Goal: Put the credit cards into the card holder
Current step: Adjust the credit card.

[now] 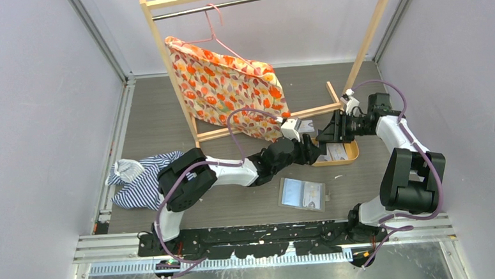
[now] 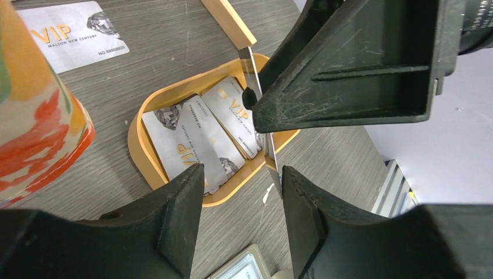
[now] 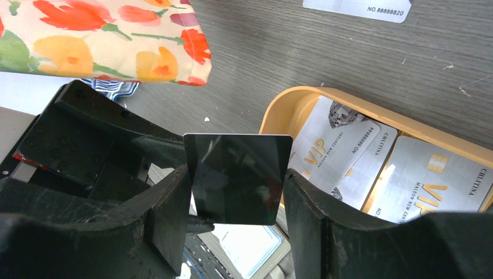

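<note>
My right gripper point(image 3: 237, 177) is shut on a black credit card point(image 3: 238, 168), clamped by its side edges and held upright above the table beside the oval tan tray point(image 3: 279, 110). My left gripper point(image 2: 241, 174) faces it with open jaws. The card point(image 2: 268, 152) shows edge-on there, close against the right-hand finger point(image 2: 308, 215) and well clear of the other. Several pale VIP credit cards point(image 2: 192, 136) lie in the tray point(image 1: 351, 154). Another pale card point(image 2: 72, 35) lies on the table. The taupe card holder point(image 1: 302, 194) lies open below both grippers, sleeves up.
A wooden clothes rack point(image 1: 178, 85) stands at the back with a floral cloth bag point(image 1: 229, 86) on a hanger, close to my left gripper. A striped cloth point(image 1: 138, 177) lies at the left. The right gripper's body point(image 2: 349, 64) fills the upper right of the left wrist view.
</note>
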